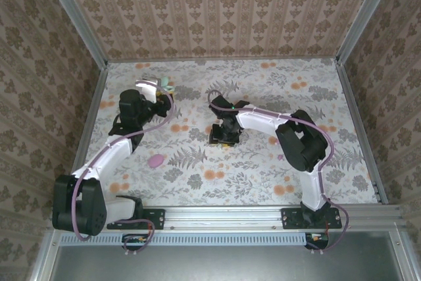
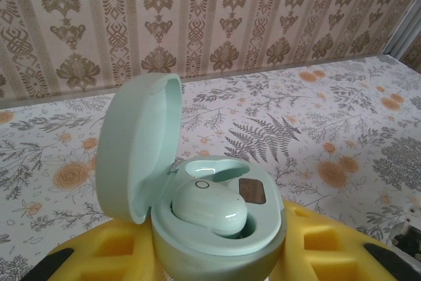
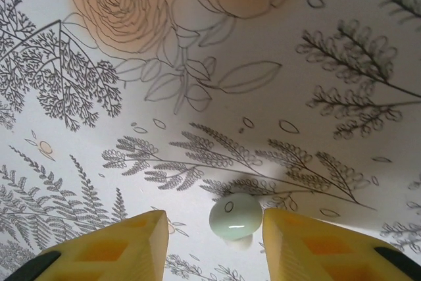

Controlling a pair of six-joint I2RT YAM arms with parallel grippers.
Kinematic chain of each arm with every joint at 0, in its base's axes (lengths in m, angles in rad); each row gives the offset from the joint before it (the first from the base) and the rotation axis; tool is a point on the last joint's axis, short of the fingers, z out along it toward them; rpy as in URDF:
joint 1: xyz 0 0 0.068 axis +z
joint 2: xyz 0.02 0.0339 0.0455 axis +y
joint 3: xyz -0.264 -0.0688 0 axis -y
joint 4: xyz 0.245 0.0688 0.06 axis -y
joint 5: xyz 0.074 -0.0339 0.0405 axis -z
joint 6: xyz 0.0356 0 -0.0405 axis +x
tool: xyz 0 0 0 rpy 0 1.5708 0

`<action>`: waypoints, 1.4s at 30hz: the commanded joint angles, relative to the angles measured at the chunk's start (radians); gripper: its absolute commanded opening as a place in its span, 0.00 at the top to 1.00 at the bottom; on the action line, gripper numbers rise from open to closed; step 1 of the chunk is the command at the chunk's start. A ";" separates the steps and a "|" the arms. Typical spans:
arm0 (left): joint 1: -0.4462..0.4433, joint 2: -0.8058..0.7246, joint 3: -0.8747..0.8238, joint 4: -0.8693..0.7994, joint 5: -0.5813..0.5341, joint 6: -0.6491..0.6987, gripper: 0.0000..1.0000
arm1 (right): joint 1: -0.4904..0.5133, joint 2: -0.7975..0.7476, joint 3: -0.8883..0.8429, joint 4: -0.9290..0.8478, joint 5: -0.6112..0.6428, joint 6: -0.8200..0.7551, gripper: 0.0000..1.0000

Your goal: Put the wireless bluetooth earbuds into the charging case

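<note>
My left gripper [image 2: 217, 258] is shut on a mint-green charging case [image 2: 223, 241], its yellow fingers [image 2: 99, 255] pressed against both sides. The lid [image 2: 138, 149] stands open to the left. One mint earbud [image 2: 209, 207] sits in the near socket, and the far socket [image 2: 220, 170] is empty. From above, this gripper [image 1: 155, 90] holds the case [image 1: 163, 87] at the back left of the table. A second mint earbud [image 3: 235, 216] lies on the table between the open fingers of my right gripper [image 3: 214, 228], close to the right finger [image 3: 309, 245]. That gripper [image 1: 223, 137] is low over the table's middle.
A small pink oval object [image 1: 156, 160] lies on the floral tabletop [image 1: 263, 176] in front of the left arm. Patterned walls [image 1: 217, 11] with metal frame posts close in the table at the back and both sides.
</note>
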 commanded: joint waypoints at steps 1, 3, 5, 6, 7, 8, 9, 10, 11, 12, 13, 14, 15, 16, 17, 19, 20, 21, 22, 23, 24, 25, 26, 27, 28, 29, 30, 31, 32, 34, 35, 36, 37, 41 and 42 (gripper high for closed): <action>0.007 -0.003 0.022 0.024 0.011 0.003 0.78 | 0.007 0.031 0.050 -0.056 -0.005 -0.038 0.57; 0.007 -0.003 0.022 0.023 0.011 0.003 0.78 | 0.012 0.040 0.067 -0.072 0.001 -0.053 0.57; 0.007 -0.006 0.022 0.022 0.011 0.003 0.78 | 0.021 0.048 0.093 -0.108 0.036 -0.070 0.57; 0.006 -0.006 0.020 0.022 0.010 0.003 0.78 | 0.026 0.051 0.107 -0.130 0.060 -0.088 0.57; 0.007 -0.008 0.019 0.022 0.009 0.003 0.78 | 0.034 0.056 0.121 -0.152 0.079 -0.098 0.57; 0.006 -0.008 0.018 0.022 0.009 0.003 0.78 | 0.039 0.062 0.136 -0.177 0.103 -0.110 0.57; 0.007 -0.008 0.018 0.022 0.009 0.003 0.78 | 0.045 0.066 0.149 -0.199 0.122 -0.120 0.57; 0.006 -0.007 0.017 0.022 0.009 0.003 0.78 | 0.053 0.072 0.161 -0.221 0.149 -0.133 0.57; 0.006 -0.008 0.018 0.022 0.009 0.003 0.78 | 0.061 0.075 0.175 -0.242 0.175 -0.148 0.57; 0.006 -0.008 0.019 0.021 0.009 0.003 0.78 | 0.067 0.078 0.187 -0.257 0.188 -0.159 0.57; 0.006 -0.008 0.019 0.021 0.009 0.003 0.78 | 0.074 0.081 0.200 -0.278 0.210 -0.168 0.57; 0.006 -0.008 0.018 0.021 0.009 0.003 0.78 | 0.078 0.082 0.211 -0.292 0.224 -0.173 0.57; 0.006 -0.009 0.018 0.021 0.009 0.003 0.78 | 0.081 0.083 0.214 -0.302 0.233 -0.175 0.57; 0.006 -0.009 0.018 0.022 0.010 0.002 0.78 | 0.084 0.081 0.217 -0.311 0.245 -0.174 0.57; 0.006 -0.009 0.018 0.022 0.011 0.002 0.78 | 0.087 0.081 0.217 -0.315 0.254 -0.173 0.58; 0.006 -0.010 0.018 0.023 0.011 0.000 0.78 | 0.091 0.078 0.215 -0.327 0.273 -0.169 0.57; 0.006 -0.011 0.016 0.023 0.011 0.000 0.78 | 0.093 0.078 0.214 -0.328 0.279 -0.167 0.58; 0.006 -0.011 0.017 0.024 0.011 0.001 0.78 | 0.095 0.077 0.211 -0.327 0.278 -0.165 0.58; 0.006 -0.009 0.016 0.024 0.011 0.002 0.78 | 0.095 0.078 0.210 -0.324 0.273 -0.167 0.58; 0.006 -0.009 0.016 0.026 0.011 0.001 0.78 | 0.097 0.081 0.213 -0.322 0.267 -0.168 0.58; 0.006 -0.009 0.016 0.027 0.012 0.002 0.78 | 0.097 0.082 0.213 -0.321 0.261 -0.166 0.59; 0.006 -0.009 0.015 0.027 0.012 -0.001 0.78 | 0.098 0.085 0.215 -0.316 0.260 -0.164 0.59; 0.006 -0.009 0.014 0.027 0.011 0.001 0.78 | 0.099 0.085 0.215 -0.312 0.255 -0.163 0.60; 0.006 -0.011 0.014 0.027 0.011 0.001 0.78 | 0.100 0.089 0.218 -0.309 0.250 -0.161 0.61; 0.007 -0.011 0.013 0.027 0.011 0.002 0.78 | 0.099 0.093 0.219 -0.308 0.248 -0.160 0.61; 0.006 -0.012 0.013 0.025 0.011 0.001 0.78 | 0.101 0.097 0.225 -0.311 0.247 -0.162 0.61; 0.006 -0.012 0.012 0.025 0.010 0.002 0.78 | 0.102 0.099 0.228 -0.312 0.247 -0.164 0.61; 0.007 -0.014 0.010 0.025 0.009 0.002 0.78 | 0.101 0.103 0.230 -0.312 0.247 -0.165 0.61; 0.007 -0.015 0.011 0.024 0.008 0.003 0.78 | 0.101 0.105 0.232 -0.312 0.248 -0.165 0.61; 0.009 -0.015 0.009 0.023 0.006 0.003 0.78 | 0.102 0.106 0.233 -0.311 0.248 -0.165 0.62; 0.009 -0.016 0.010 0.023 0.006 0.003 0.78 | 0.101 0.109 0.234 -0.309 0.248 -0.166 0.62; 0.009 -0.016 0.009 0.023 0.008 0.003 0.78 | 0.101 0.112 0.233 -0.310 0.248 -0.166 0.61; 0.009 -0.016 0.010 0.023 0.008 0.003 0.78 | 0.101 0.114 0.233 -0.309 0.248 -0.168 0.61; 0.008 -0.014 0.011 0.023 0.009 0.003 0.78 | 0.101 0.118 0.236 -0.300 0.244 -0.169 0.62; 0.008 -0.013 0.011 0.023 0.010 0.003 0.78 | 0.102 0.120 0.240 -0.301 0.241 -0.169 0.62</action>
